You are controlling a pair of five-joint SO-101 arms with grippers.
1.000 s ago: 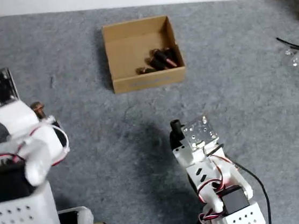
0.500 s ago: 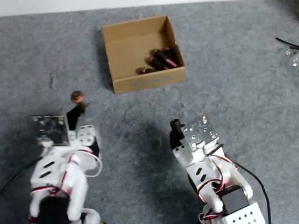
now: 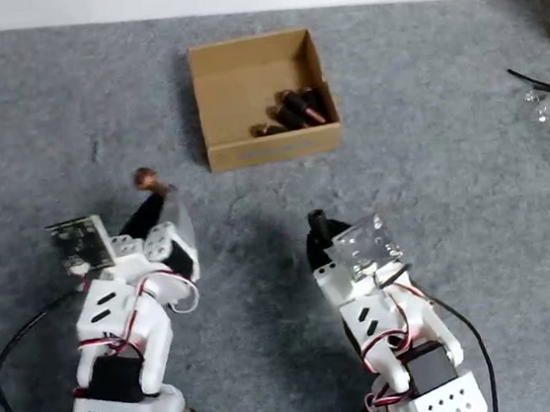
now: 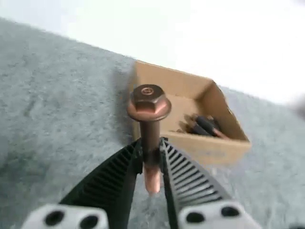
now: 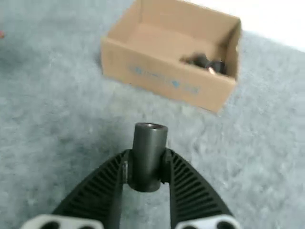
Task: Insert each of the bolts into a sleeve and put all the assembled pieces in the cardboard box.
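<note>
Clamping: left pincer point(image 4: 150, 144) on bolt point(image 4: 148, 107), right pincer point(image 5: 145, 156) on sleeve point(image 5: 148, 140) (both well short of cardboard box point(image 3: 269, 150)).

The open brown cardboard box point(image 3: 269, 150) sits far on the grey felt table point(image 3: 448, 156), with dark assembled pieces point(image 3: 296, 110) in its right part. Nearer, the left gripper point(image 3: 156, 208) with its copper hex-head bolt point(image 3: 145, 177) is left of the right gripper point(image 3: 321, 242) with its black tubular sleeve point(image 3: 319, 226), well apart.

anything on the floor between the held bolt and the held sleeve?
No. In the high view, the stretch of grey carpet between the bolt and the sleeve is bare.
</note>
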